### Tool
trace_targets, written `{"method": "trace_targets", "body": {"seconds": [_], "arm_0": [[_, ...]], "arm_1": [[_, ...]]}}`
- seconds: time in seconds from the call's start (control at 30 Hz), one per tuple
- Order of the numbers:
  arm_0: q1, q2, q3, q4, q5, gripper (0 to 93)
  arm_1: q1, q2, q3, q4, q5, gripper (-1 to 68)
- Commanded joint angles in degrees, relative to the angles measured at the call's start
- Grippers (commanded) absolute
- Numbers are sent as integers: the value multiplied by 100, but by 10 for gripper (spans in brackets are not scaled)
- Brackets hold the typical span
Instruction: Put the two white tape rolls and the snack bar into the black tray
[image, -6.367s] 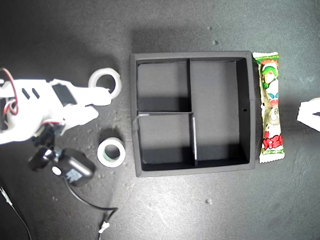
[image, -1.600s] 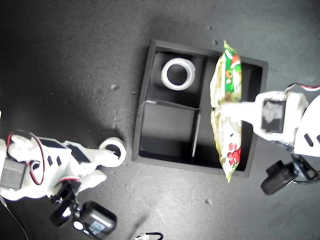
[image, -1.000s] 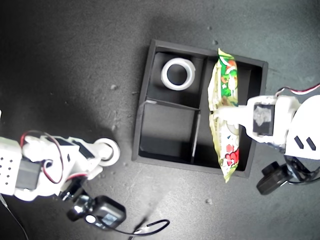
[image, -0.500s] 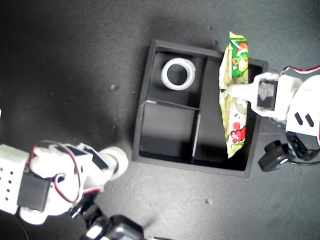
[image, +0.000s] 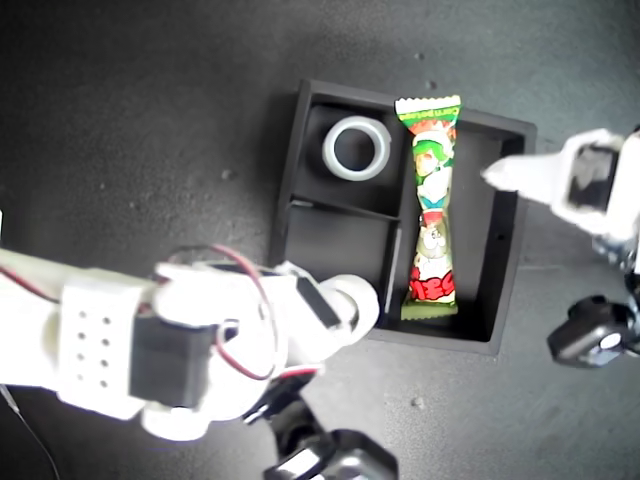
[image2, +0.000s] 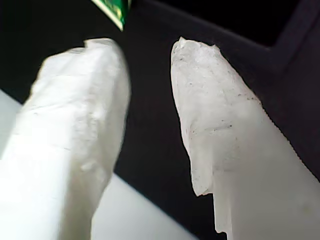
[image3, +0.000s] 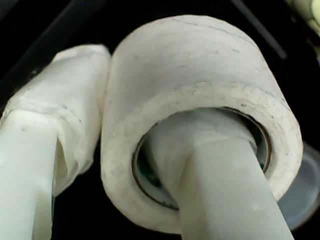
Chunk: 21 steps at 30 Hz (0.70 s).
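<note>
Second end effector (image3: 107, 130) gripping tape roll (image3: 200, 100) at black tray (image: 510, 250) edge

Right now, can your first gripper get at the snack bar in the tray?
Probably yes. My first gripper is open and empty beside the snack bar, which lies uncovered in the black tray; only the tray's wall is near it.

- The black tray (image: 511, 240) looks like matt plastic.
- The snack bar (image: 430, 210) has a glossy printed film wrapper.
- The tape roll (image3: 200, 90) held by my second gripper (image3: 130, 150) has a dull, papery white surface.
- Gripper fingers (image2: 220, 130) are wrapped in rough, wrinkled white tape.
- The tabletop (image: 140, 110) is dark, matt, speckled.
</note>
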Motion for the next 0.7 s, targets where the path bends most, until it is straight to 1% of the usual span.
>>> {"method": "trace_targets", "body": {"seconds": [0.0,0.13,0.2,0.23,0.3,0.37,0.47,0.5,0.67], "arm_0": [[-97,-545,-1020,571,-211,22],[-149,-1336,-2355,1793,-483,33],[-149,-2329,-4403,2733,-536,41],[-149,-2918,-5528,2900,-466,46],[-149,-2751,-5106,2865,-501,71],[-123,-2856,-5212,2865,-536,110],[-62,-2856,-5203,2865,-563,135],[-53,-2839,-5168,2865,-554,158],[-44,-2347,-4562,2865,-589,168]], "arm_1": [[70,1459,448,0,1371,-4],[-26,2575,1081,-53,1529,-5],[-44,2874,1362,-62,1547,-5],[-44,2979,1494,-88,1564,-5],[-44,3085,1644,-105,1573,-5],[-44,3164,1767,-158,1556,-5],[-44,3173,1828,-167,1503,-5],[-44,3173,1837,-176,1468,-5],[-26,3173,1863,-220,1389,-5]]}}
